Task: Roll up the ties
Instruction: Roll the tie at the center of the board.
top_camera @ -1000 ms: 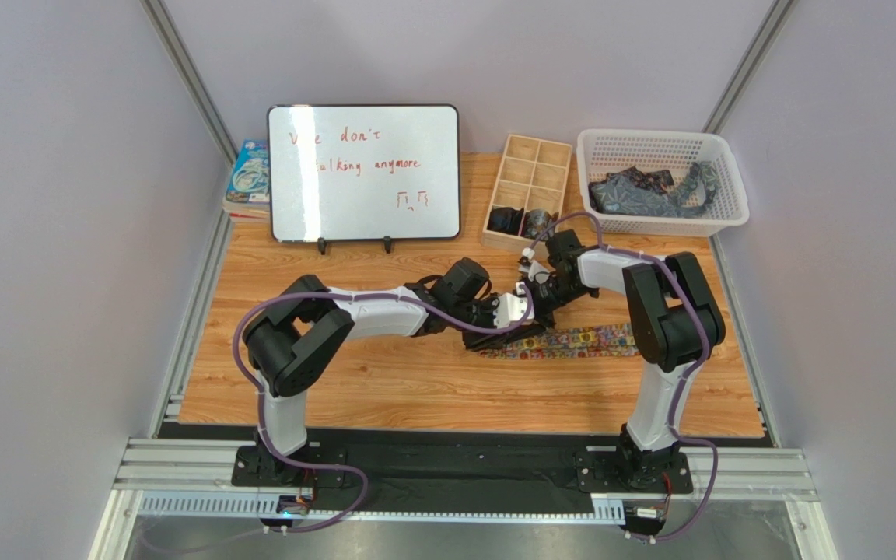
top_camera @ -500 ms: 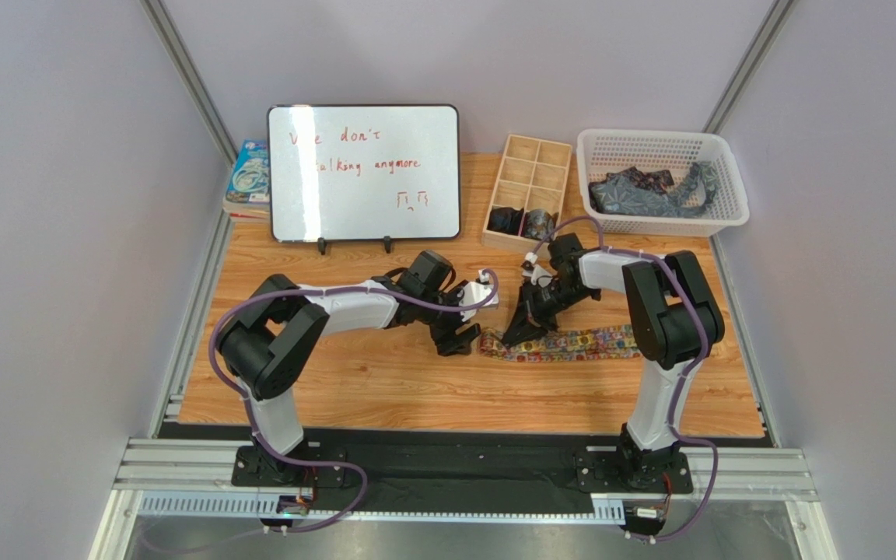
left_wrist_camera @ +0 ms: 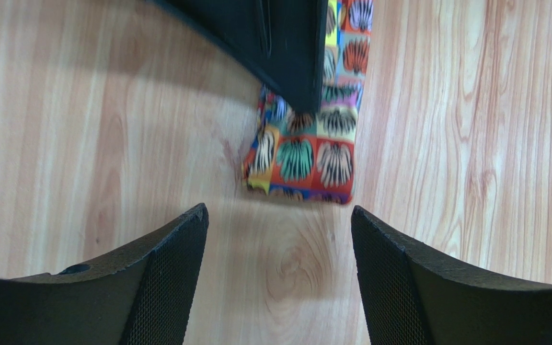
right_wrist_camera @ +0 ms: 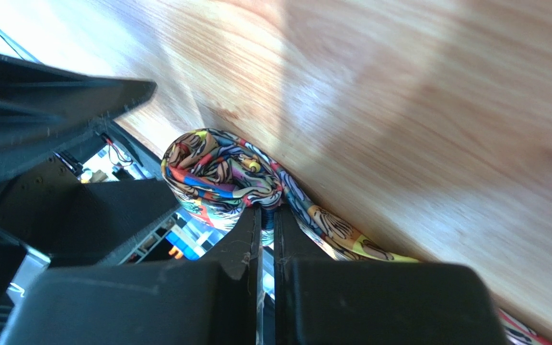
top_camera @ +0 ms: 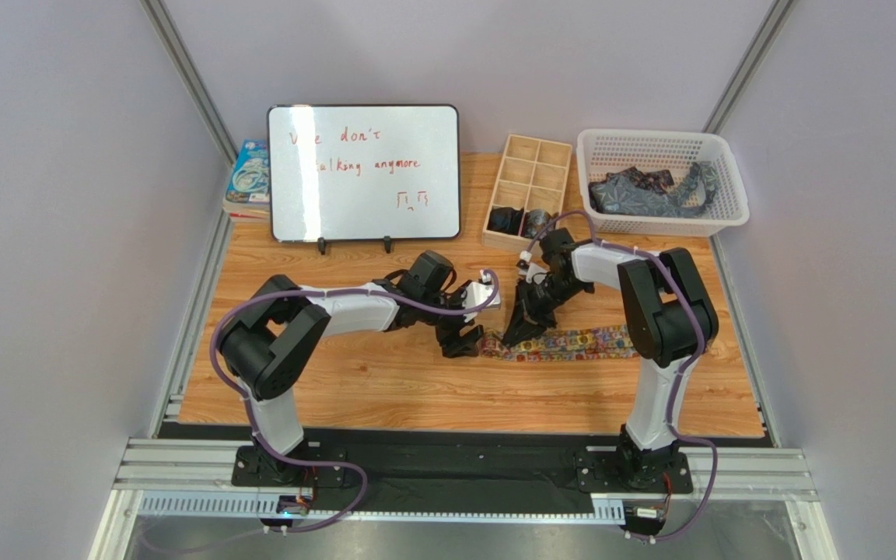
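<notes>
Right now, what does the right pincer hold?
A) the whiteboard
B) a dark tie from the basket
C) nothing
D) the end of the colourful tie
D: the right wrist view shows the right pincer shut on the curled end of the colourful tie.

1. Whiteboard [top_camera: 364, 173]: red handwriting, top line reads "…e don't", start lost in glare.
2. 2nd line: "…ulkong anymore"; small marks below illegible.
3. Blue pack [top_camera: 249, 175] beside board: print unreadable.
</notes>
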{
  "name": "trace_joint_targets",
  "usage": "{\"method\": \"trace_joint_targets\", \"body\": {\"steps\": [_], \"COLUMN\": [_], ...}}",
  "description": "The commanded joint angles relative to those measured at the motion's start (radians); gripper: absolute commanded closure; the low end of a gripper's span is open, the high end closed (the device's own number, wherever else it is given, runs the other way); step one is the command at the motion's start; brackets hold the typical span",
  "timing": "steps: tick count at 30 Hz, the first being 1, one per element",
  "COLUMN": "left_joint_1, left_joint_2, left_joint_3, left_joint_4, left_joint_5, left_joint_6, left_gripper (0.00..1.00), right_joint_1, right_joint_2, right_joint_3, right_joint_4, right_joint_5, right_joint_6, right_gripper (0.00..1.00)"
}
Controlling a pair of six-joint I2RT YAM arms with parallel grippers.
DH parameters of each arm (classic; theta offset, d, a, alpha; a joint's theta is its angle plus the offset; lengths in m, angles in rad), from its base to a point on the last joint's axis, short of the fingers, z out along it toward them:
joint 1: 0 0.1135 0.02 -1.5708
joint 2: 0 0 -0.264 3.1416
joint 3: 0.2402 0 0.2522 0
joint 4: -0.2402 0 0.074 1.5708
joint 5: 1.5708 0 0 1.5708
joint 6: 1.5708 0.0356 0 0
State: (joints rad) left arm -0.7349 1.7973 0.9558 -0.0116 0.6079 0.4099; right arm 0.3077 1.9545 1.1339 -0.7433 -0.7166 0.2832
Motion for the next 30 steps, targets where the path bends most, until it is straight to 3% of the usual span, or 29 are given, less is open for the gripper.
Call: {"method": "trace_joint_targets", "body": {"steps": [1, 10, 15, 20, 22, 30], "left_joint_1": [-0.017, -0.046, -0.073, -0.090, -0.092, -0.098], "left_joint_2": [0.037, 0.060, 0.066, 0.059, 0.056, 0.063], "left_joint_3": [-0.002, -0.066, -0.094, -0.078, -0.069, -0.055], "left_joint_4": [0.137, 0.251, 0.280, 0.190, 0.127, 0.016], "left_joint_5": [0.062, 0.089, 0.044, -0.039, -0.077, -0.140], "left_joint_6": [0.021, 0.009, -0.014, 0.038, 0.058, 0.089], "left_gripper": [0.21, 0.23, 0.43, 0.67, 0.73, 0.71], "right_joint_1": [0.036, 0.041, 0.041, 0.034, 0.019, -0.045], "right_joint_2": [0.096, 0.161, 0.169, 0.155, 0.139, -0.017], "right_joint_3": [-0.006, 0.006, -0.008, -0.005, 0.006, 0.072], "right_joint_4": [0.045, 0.146, 0.216, 0.242, 0.217, 0.032], "right_joint_5": [0.272, 0.154, 0.103, 0.079, 0.063, -0.010], "right_joint_6": [-0.058, -0.041, -0.012, 0.002, -0.006, -0.033], "right_gripper": [1.00, 1.00, 1.00, 1.00, 1.00, 0.67]}}
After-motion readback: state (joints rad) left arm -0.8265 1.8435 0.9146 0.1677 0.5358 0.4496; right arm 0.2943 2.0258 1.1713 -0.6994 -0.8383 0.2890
